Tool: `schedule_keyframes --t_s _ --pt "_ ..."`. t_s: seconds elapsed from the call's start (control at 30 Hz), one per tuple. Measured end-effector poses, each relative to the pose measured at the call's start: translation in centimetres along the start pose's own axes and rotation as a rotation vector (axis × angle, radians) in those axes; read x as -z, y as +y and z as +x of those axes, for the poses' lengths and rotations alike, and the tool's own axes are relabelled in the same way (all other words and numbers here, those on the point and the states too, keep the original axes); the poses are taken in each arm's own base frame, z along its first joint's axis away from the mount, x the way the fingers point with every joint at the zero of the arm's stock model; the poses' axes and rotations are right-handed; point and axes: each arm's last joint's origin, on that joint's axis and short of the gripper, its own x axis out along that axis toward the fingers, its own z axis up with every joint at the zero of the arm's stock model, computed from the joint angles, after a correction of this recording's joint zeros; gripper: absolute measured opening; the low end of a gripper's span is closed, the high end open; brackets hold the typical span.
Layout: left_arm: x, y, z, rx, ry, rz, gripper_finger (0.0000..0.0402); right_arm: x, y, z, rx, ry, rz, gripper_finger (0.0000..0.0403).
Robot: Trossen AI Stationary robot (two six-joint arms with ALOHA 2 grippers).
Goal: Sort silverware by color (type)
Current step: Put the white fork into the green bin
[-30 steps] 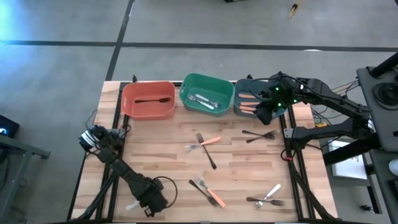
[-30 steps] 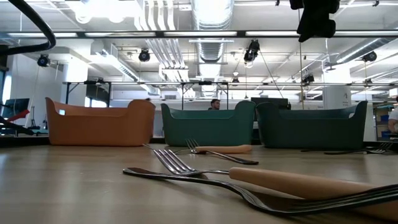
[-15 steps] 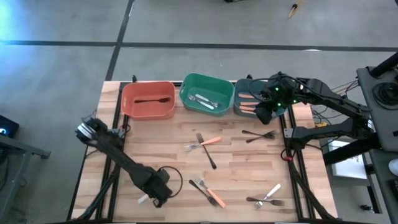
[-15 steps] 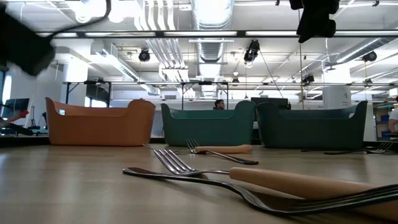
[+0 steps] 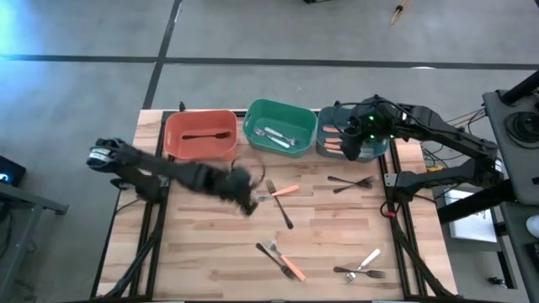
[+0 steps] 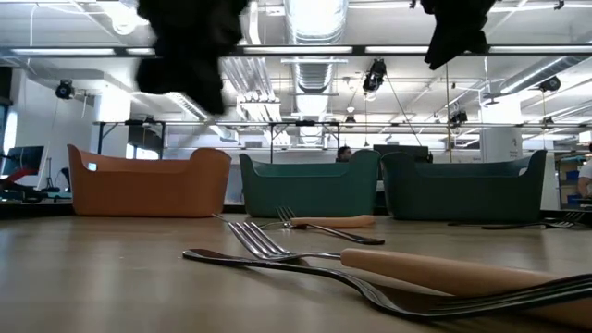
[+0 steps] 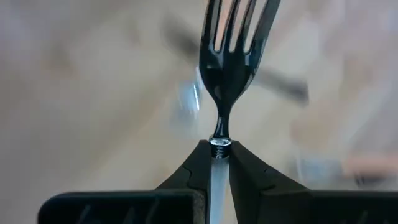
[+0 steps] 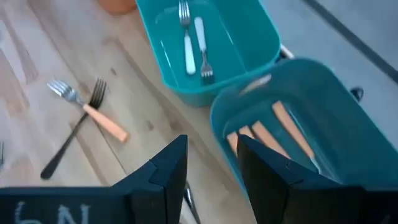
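Left gripper [image 7: 220,163] is pinching a white-handled fork [image 7: 233,62] by its handle, tines pointing straight out past the fingertips, long axis in line with the fingers. In the high view this gripper [image 5: 244,190] is hanging over the table's middle, just short of the green bin [image 5: 280,126], which is already holding white-handled forks; that bin is lying up and to the right of it. Half a second back, the left arm was down at the near left edge; it is now swinging binward. Right gripper [image 8: 211,163], fingers spread and empty, is hovering over the teal bin [image 5: 352,141] with orange-handled forks, shifted only slightly.
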Motion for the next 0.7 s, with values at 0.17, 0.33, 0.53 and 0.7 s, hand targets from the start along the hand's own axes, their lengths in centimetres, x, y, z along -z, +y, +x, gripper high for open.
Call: schedule_keyframes --t_s 0.17,0.33,0.53,0.7 --pt "-8.7 2.7 0.9 0.067 -0.273 0.049 0.0017 -0.7 0.3 1.2 -0.001 -0.007 -0.058 0.0132" --pt "-16.0 6.0 0.0 -0.004 -0.439 0.102 0.0016 -1.1 0.4 2.8 0.010 0.053 -0.108 0.0132" --pt "-20.7 8.8 2.4 -0.141 -0.332 0.244 0.0015 -1.5 0.6 5.1 0.064 0.117 -0.207 0.0132" --pt "-22.2 10.1 6.1 -0.250 -0.065 0.392 0.0015 -1.7 -0.1 6.1 0.302 0.137 -0.245 0.0132"
